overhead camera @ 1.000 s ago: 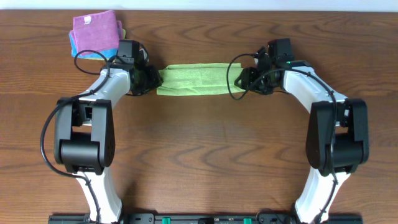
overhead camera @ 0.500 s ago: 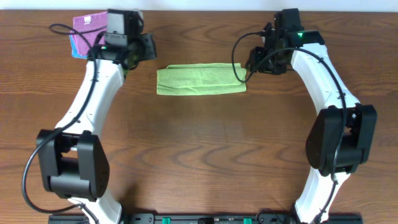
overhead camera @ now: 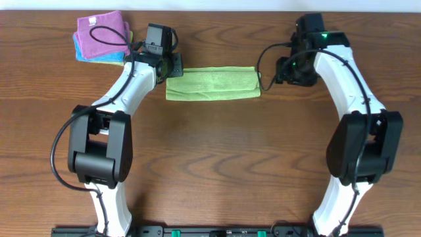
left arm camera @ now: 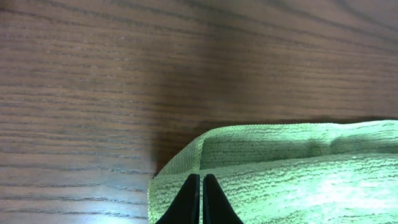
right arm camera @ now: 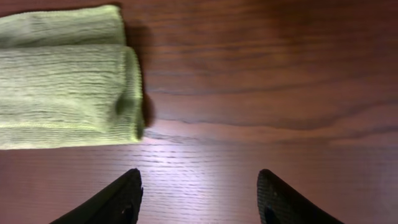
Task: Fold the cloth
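The lime-green cloth lies folded into a long narrow strip across the back half of the table. My left gripper is at the strip's left end. In the left wrist view its fingertips are pressed together over the cloth, with nothing visibly pinched between them. My right gripper hovers just past the strip's right end. In the right wrist view it stands open over bare wood, and the cloth's folded end lies ahead and to the left of the fingers.
A stack of folded purple, blue and yellow-green cloths sits at the back left corner, close behind the left arm. The table's far edge runs just beyond both wrists.
Both grippers left the cloth's ends and rose away. The left one then swung back to the left end and shut. The right one has drawn back to the right and widened.
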### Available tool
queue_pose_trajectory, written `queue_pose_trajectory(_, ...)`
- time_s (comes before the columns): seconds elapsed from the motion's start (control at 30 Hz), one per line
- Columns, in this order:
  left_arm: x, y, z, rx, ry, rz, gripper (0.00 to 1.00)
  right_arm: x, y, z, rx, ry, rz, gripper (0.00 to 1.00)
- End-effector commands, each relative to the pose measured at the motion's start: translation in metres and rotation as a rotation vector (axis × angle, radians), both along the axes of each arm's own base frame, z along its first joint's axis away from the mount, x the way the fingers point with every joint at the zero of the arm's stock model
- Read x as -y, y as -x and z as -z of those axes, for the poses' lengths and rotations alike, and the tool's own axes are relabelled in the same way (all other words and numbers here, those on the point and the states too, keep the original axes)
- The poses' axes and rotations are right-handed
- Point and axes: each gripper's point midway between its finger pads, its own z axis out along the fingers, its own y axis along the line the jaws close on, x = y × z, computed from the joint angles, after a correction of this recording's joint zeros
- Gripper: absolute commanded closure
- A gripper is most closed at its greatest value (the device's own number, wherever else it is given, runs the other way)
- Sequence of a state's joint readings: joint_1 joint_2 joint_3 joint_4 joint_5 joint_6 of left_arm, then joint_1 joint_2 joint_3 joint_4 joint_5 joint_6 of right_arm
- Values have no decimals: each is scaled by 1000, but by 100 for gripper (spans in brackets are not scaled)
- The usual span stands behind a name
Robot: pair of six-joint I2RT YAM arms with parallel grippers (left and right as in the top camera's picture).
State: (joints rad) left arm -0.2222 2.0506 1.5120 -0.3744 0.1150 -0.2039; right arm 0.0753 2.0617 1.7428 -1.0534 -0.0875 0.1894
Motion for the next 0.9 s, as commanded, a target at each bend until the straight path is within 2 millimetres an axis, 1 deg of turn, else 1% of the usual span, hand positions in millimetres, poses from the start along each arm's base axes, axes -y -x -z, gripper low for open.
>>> queue_pose_trajectory(0.0, 4, 2, 3, -3, -23, 26, 94, 14, -2, -1, 1, 22, 18, 40)
queue_pose_trajectory(0.17, 10, 11, 8, -33, -31, 43, 94, 22, -2, -1, -3, 22, 34, 38)
queue_pose_trajectory(0.37, 7, 20, 17, -77, -56, 48, 94, 26, -1, -1, -7, 22, 44, 39)
queue_pose_trajectory(0.43, 6, 21, 24, -92, -64, 54, 94, 26, 0, -1, -10, 22, 44, 38)
queue_pose_trajectory(0.57, 6, 24, 44, -129, -70, 55, 94, 26, 2, 0, -22, 22, 43, 37)
queue_pose_trajectory(0.7, 7, 24, 56, -145, -71, 56, 94, 26, 5, 0, -33, 22, 43, 36)
queue_pose_trajectory(0.87, 6, 25, 68, -165, -75, 56, 94, 21, 5, 0, -34, -3, 37, 28)
